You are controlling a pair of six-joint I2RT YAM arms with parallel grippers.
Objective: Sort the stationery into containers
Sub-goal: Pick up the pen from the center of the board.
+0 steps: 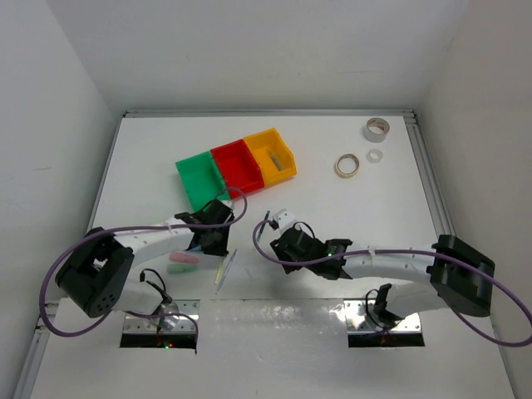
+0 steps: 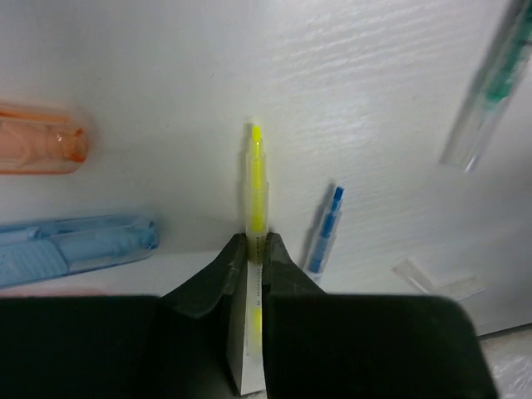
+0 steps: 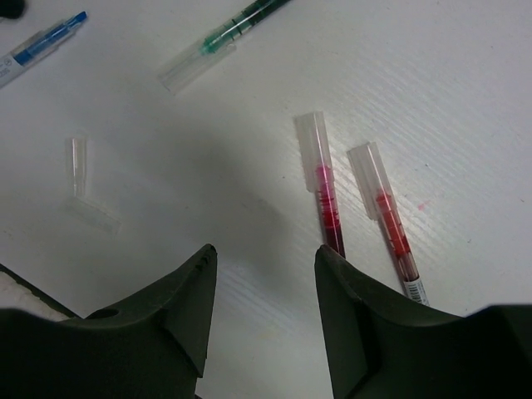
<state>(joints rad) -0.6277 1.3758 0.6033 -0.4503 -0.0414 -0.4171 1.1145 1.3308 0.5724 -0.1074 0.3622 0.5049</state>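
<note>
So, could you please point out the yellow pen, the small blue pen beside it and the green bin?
yellow pen [image 2: 257, 179], left wrist view, on its barrel near the tip.
blue pen [image 2: 326, 233], left wrist view, mid-barrel.
green bin [image 1: 198, 177], top external view, on its bare floor.

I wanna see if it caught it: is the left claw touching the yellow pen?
Touching. The left wrist view shows the left claw shut on the yellow pen, no gap.

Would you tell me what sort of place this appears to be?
Probably a robotics lab test cell: white walls enclose a white table, a left arm and right arm are bolted at its near edge, facing three joined bins.
</note>
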